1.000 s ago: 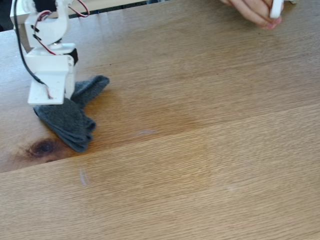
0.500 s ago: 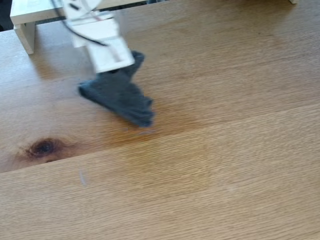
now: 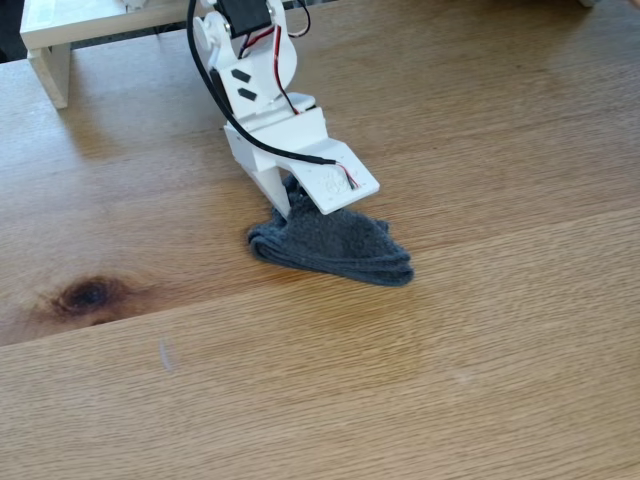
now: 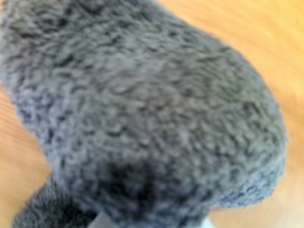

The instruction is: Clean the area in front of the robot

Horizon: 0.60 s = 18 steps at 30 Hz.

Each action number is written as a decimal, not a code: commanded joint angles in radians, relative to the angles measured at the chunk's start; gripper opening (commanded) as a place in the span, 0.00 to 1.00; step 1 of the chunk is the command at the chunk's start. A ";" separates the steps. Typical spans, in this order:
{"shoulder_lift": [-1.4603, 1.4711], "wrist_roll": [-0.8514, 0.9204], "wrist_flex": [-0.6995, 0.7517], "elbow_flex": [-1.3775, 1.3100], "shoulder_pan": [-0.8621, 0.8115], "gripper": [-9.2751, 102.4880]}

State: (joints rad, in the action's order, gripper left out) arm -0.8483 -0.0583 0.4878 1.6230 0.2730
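Pointing down-right, robot (image 3: 270, 110) pins cloth (image 3: 335, 248).

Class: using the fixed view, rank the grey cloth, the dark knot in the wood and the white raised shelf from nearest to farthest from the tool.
1. Grey cloth, right under the tool.
2. Dark knot, lower left on the table.
3. White raised shelf, top-left corner.

One robot arm (image 3: 262, 95), one grey cloth (image 3: 335, 246), one wooden table (image 3: 480, 330), one white shelf (image 3: 60, 30).
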 commanded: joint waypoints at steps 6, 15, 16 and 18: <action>0.170 -0.035 -0.031 -0.446 -0.141 0.08; 0.025 -0.012 0.270 -0.439 -0.360 0.08; -0.006 -0.012 0.318 -0.426 -0.365 0.08; -0.078 -0.002 0.396 -0.393 -0.359 0.08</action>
State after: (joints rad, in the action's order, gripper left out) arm -0.7363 -0.0736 0.7793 1.2395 -0.0015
